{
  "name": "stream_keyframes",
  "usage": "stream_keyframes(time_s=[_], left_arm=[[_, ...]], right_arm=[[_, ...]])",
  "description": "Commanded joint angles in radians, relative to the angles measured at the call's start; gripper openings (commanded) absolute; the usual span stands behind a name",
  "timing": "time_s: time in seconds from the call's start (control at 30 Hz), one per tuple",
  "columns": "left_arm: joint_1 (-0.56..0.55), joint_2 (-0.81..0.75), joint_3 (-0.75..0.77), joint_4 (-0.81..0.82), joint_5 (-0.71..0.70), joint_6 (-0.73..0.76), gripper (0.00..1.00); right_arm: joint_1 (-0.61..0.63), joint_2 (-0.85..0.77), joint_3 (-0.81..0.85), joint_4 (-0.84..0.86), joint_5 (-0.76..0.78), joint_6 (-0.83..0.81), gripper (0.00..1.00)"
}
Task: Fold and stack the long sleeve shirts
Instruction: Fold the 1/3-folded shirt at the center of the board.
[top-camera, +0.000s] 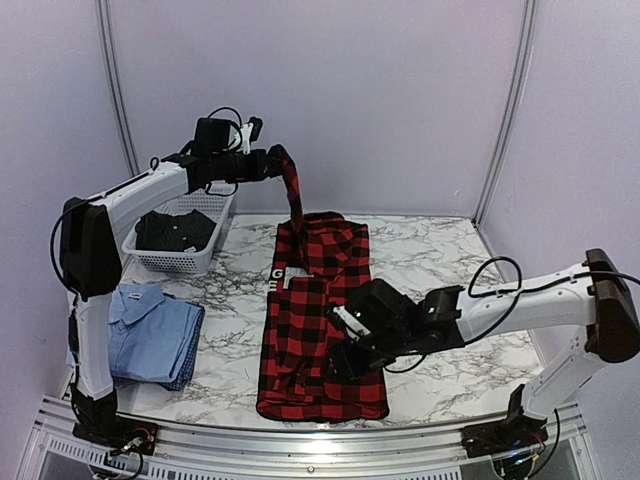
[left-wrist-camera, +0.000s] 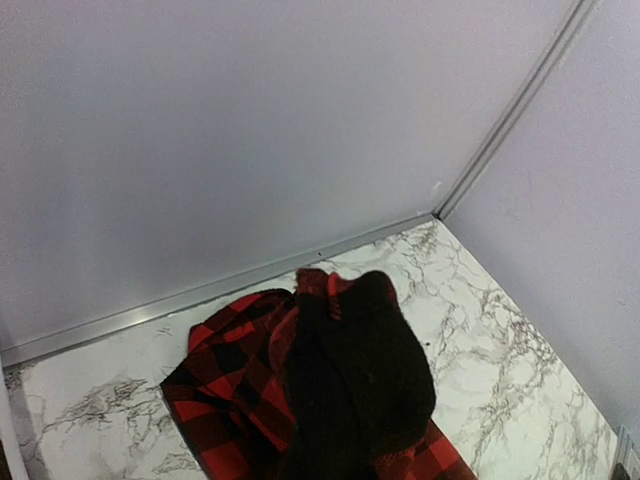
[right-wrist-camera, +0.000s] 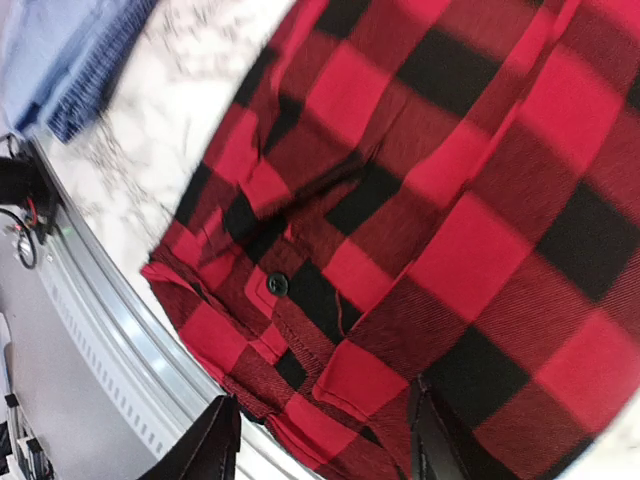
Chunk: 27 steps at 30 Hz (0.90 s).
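The red-and-black check flannel shirt (top-camera: 320, 330) lies lengthwise in the middle of the marble table, white lettering showing at its left edge. My left gripper (top-camera: 273, 161) is raised high at the back, shut on one of its sleeves (top-camera: 293, 200), which hangs down to the collar end. In the left wrist view the bunched dark fabric (left-wrist-camera: 350, 390) hides the jaws. My right gripper (top-camera: 343, 358) hovers open over the shirt's near half. Its fingertips (right-wrist-camera: 215, 450) straddle the hem with a button (right-wrist-camera: 277, 284) nearby. The light blue collared shirt (top-camera: 150, 330) lies folded at the left.
A white mesh basket (top-camera: 222, 222) holding a dark garment stands at the back left, under the left arm. The metal rail of the table's front edge (right-wrist-camera: 110, 330) runs close to the shirt's hem. Walls enclose the back and sides.
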<state>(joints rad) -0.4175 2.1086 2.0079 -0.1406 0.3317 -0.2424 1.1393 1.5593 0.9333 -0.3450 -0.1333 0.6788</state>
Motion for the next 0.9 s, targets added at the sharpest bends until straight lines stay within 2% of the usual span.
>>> stream_keyframes(time_s=[0.0,0.2,0.47,0.57,0.73,0.87], left_arm=[[-0.019,-0.061,-0.042,-0.007,0.205,0.055,0.03],[-0.098,-0.112,-0.163,-0.065,0.283,0.113,0.01],[-0.223,-0.186,-0.361,-0.094,0.322,0.123,0.00],[-0.250,-0.206,-0.403,-0.120,0.337,0.125,0.00],[-0.243,-0.313,-0.436,-0.176,0.235,0.156,0.00],[-0.249,-0.345,-0.347,-0.340,0.234,0.279,0.00]], right_arm=[[-0.090,-0.131,-0.019,-0.014,0.109,-0.010,0.54],[-0.302,-0.269,-0.065,0.026,0.206,-0.041,0.58],[-0.553,-0.267,-0.081,0.135,0.145,-0.128,0.59],[-0.591,-0.226,-0.060,0.145,0.099,-0.157,0.59],[-0.602,-0.179,-0.030,0.158,0.062,-0.185,0.59],[-0.603,-0.147,-0.004,0.163,0.042,-0.189,0.59]])
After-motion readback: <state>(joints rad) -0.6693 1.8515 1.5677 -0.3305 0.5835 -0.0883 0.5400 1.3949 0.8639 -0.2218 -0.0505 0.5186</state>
